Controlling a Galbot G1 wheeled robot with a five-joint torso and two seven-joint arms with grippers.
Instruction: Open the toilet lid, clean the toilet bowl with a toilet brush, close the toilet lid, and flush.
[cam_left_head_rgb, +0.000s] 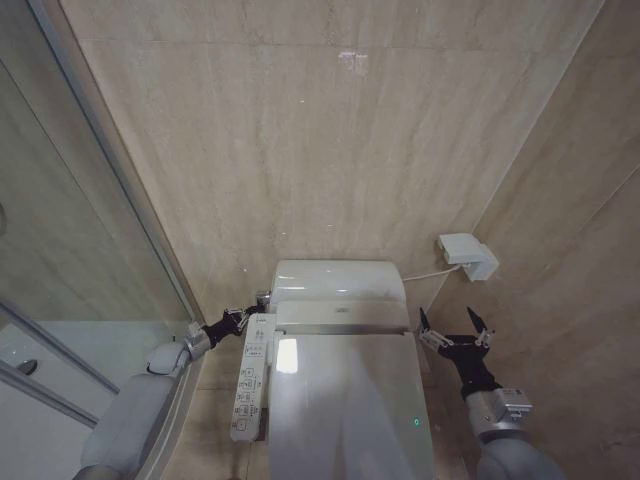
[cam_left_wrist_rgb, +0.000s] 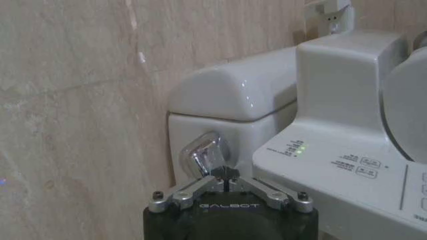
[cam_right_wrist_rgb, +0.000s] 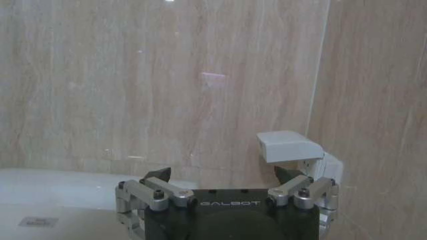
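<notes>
The toilet lid (cam_left_head_rgb: 345, 400) is glossy white. Behind it the wall (cam_left_head_rgb: 300, 130) is beige with faint streaks. Beside it, the flush lever (cam_left_wrist_rgb: 203, 155) is shiny chrome.

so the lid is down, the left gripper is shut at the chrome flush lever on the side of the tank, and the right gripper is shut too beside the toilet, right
Not quite: the right gripper is open, its fingers spread wide in the head view, beside the toilet bowl. The rest holds: the toilet lid is down, and the left wrist view shows the left gripper shut, its tips at the chrome flush lever on the side of the tank.
</notes>
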